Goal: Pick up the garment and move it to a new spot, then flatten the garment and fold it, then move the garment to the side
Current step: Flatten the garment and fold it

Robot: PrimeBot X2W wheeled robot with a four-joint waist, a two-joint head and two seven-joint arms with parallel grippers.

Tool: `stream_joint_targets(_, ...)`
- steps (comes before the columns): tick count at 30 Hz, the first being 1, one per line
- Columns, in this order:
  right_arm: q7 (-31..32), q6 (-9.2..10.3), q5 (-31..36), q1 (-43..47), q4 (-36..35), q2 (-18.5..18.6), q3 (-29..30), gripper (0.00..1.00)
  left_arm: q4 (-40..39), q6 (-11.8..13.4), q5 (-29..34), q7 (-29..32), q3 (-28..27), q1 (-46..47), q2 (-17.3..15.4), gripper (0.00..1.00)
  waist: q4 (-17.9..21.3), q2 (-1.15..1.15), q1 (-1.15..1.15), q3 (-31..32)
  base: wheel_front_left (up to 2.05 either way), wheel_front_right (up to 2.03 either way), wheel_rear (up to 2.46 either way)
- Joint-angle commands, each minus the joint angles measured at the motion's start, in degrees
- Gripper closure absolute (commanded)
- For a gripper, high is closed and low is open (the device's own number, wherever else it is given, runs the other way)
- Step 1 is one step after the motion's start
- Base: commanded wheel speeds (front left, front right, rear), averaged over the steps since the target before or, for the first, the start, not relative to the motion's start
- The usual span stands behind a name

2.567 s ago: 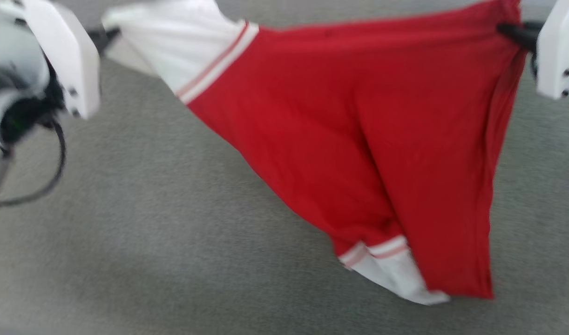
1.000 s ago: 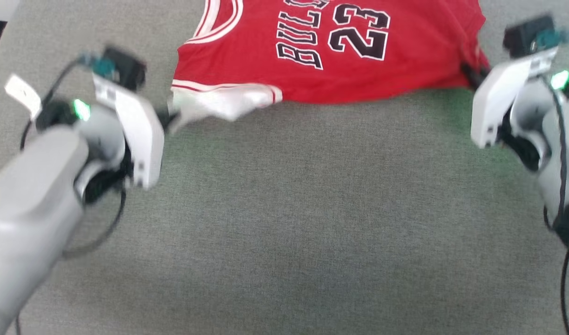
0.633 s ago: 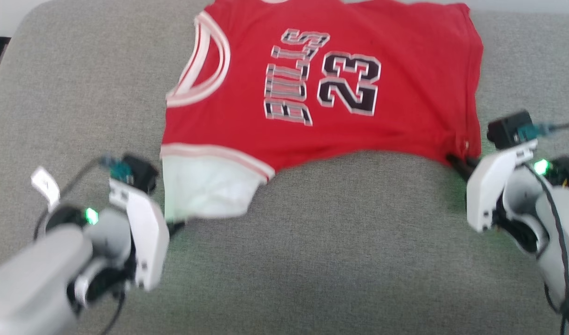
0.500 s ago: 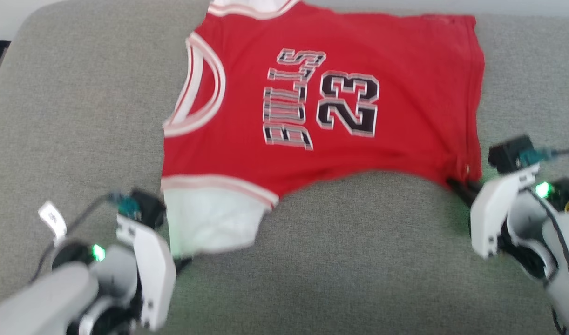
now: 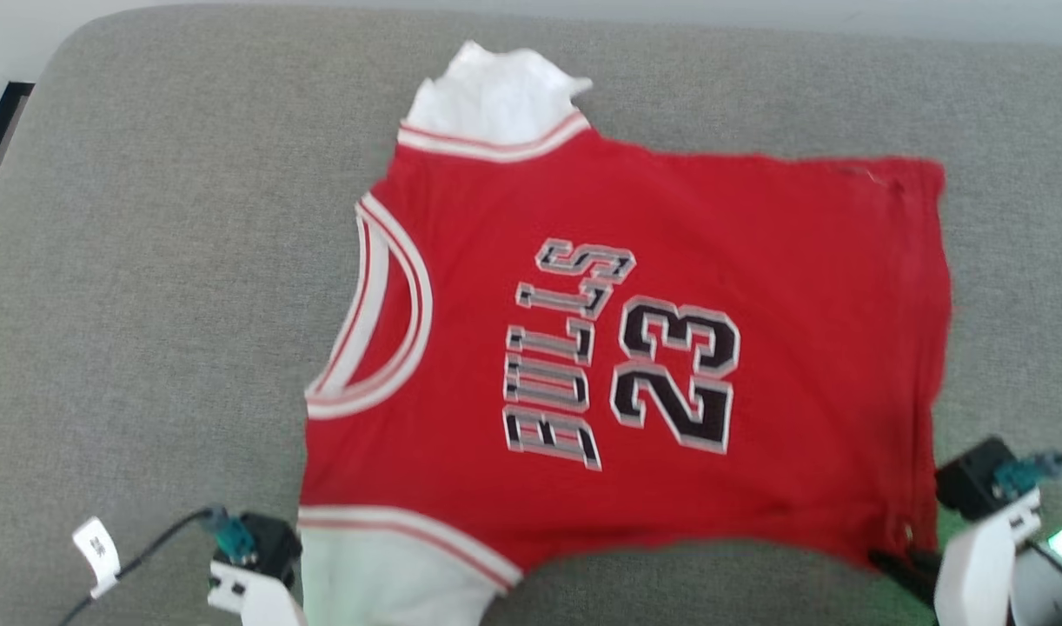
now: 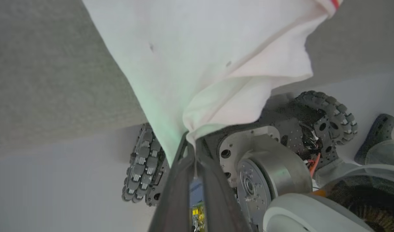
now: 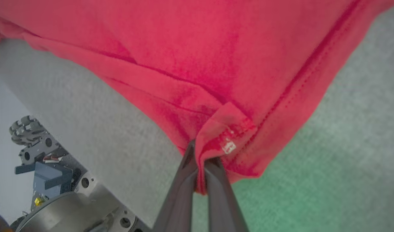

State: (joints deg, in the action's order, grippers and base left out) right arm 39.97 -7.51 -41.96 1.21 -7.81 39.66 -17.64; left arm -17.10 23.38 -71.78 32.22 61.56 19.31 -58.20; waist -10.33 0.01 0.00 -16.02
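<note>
- Red Bulls T-shirt (image 5: 670,348) lies spread print-up on grey padding (image 5: 149,261), possibly a cushion.
- Left pincer (image 6: 191,146) clamps its white sleeve (image 6: 200,58).
- Right pincer (image 7: 199,162) clamps the red hem corner (image 7: 227,129).

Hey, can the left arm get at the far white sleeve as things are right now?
Probably not yet. The left gripper is shut on the near sleeve, and the far sleeve lies on the other side of the shirt. Nothing covers it, though, so after letting go the way looks free.
</note>
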Motion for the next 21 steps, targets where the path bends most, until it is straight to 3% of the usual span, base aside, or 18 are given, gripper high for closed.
stream_joint_targets(1,1.03,0.04,-0.13,1.70,-0.15,0.04,0.32,1.00,-0.49,0.45,-0.62,0.36,-0.04,-0.85,-0.50,1.00,0.04,-0.01,0.00,-0.09,0.00,0.00,0.00)
stream_joint_targets(7,2.73,0.04,1.77,4.54,-6.21,-4.15,7.70,1.00,-4.11,2.36,1.53,0.89,-2.08,2.86,-2.80,1.00,0.34,-0.01,0.00,-0.56,0.00,0.00,0.00)
stream_joint_targets(11,3.91,0.04,4.29,2.96,-9.72,-8.16,11.79,1.00,-6.17,1.47,6.43,1.43,-4.72,9.63,-5.03,1.00,0.86,-0.01,0.00,-0.86,0.00,0.00,0.00)
stream_joint_targets(15,4.77,0.04,7.97,-1.33,-11.21,-12.25,14.73,1.00,-4.32,-1.53,12.89,1.29,-7.24,18.23,-5.20,1.00,2.02,-0.01,0.00,-1.62,0.00,0.00,0.00)
stream_joint_targets(21,6.00,0.03,12.20,-10.46,-8.72,-16.06,15.39,1.00,3.99,-9.54,18.18,1.98,-8.68,29.51,-0.69,1.00,3.87,-0.01,0.00,-3.71,0.00,0.00,0.00)
